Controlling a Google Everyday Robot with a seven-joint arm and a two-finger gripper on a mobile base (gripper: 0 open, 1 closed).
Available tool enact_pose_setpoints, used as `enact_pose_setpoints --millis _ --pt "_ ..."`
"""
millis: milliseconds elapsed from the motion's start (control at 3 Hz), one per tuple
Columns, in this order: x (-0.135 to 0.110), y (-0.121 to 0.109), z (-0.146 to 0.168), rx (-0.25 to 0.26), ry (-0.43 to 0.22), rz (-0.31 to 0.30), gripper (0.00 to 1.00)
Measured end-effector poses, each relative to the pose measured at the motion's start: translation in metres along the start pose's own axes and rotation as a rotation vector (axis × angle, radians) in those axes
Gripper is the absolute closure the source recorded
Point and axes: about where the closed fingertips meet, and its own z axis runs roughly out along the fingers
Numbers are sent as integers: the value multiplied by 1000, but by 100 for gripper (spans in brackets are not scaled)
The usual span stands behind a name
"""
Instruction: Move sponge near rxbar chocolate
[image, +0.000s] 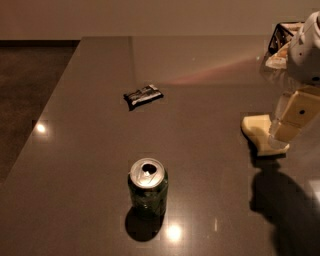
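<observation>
sponge (255, 129) is below the hand (278, 145), grip impossible to tell, with rxbar chocolate (143, 96) well apart leftward and farther back.

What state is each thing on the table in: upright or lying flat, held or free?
sponge: lying flat at the right, well apart from the bar, with the gripper above its right end.
rxbar chocolate: lying flat, free, nothing touching it.
green can: upright, standing free at the front.
gripper: above the sponge; whether it holds the sponge cannot be told.
</observation>
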Motion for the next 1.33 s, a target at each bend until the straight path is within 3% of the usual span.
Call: enact_pose_setpoints --millis 333,667,1333 --pt "0 0 0 0 0 0 0" --pt "-2 -8 2 19 -2 41 0" --pt "9 -40 18 71 -1 265 0"
